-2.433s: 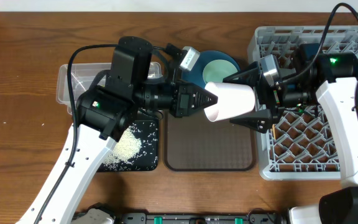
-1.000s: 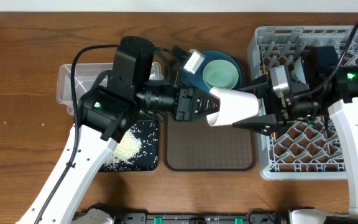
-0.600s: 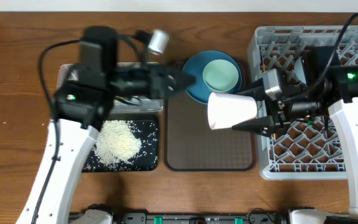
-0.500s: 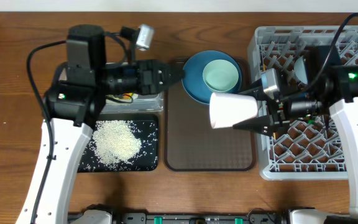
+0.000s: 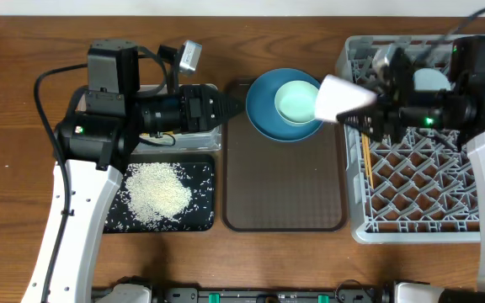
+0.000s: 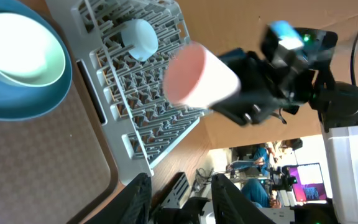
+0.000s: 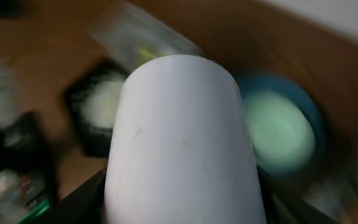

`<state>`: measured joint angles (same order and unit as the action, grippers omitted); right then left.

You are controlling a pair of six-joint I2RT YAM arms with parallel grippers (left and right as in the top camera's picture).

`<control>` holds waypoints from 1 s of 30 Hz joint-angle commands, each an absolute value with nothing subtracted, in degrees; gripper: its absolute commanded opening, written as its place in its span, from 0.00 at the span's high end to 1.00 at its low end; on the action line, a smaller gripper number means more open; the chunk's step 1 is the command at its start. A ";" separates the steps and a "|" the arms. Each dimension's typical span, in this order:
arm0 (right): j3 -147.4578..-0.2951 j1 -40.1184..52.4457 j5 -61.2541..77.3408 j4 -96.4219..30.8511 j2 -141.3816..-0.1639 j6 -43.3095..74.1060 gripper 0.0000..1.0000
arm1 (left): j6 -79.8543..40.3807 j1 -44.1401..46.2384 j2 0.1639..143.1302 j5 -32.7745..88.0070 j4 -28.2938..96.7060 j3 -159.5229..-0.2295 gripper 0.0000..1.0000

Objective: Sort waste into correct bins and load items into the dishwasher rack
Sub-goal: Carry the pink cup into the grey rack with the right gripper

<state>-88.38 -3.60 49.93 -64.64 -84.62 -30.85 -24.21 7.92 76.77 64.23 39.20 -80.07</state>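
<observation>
My right gripper is shut on the pale pink cup, held on its side above the left edge of the grey dishwasher rack. The cup fills the right wrist view and shows in the left wrist view. My left gripper is open and empty, left of the dark-blue bowl, which holds the mint-green bowl. The light-blue bowl and the chopsticks are in the rack. Rice lies on the black tray.
The brown serving tray lies between the black tray and the rack, with the dark-blue bowl on its far end. The clear tub sits behind the black tray, mostly hidden by my left arm.
My left gripper has let go of the cup and drawn back to the left. My right gripper has carried the cup up and right, to the rack's left edge.
</observation>
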 commanded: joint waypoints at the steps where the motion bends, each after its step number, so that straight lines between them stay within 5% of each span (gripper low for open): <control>1: -88.86 -3.84 22.13 -64.47 -84.27 -5.34 0.74 | -24.08 7.68 76.82 63.07 40.12 -80.09 0.64; 6: -88.84 -3.84 4.32 -67.59 -84.27 5.74 0.76 | -24.10 7.68 76.82 62.08 40.56 -80.09 0.48; 14: -88.03 -3.84 -4.73 -70.22 -84.40 10.11 0.78 | -24.10 7.68 76.82 62.08 40.53 -80.09 0.21; 30: -79.83 -3.86 -7.75 -64.66 -84.66 11.14 0.75 | -24.10 7.68 76.82 62.08 40.51 -80.09 0.07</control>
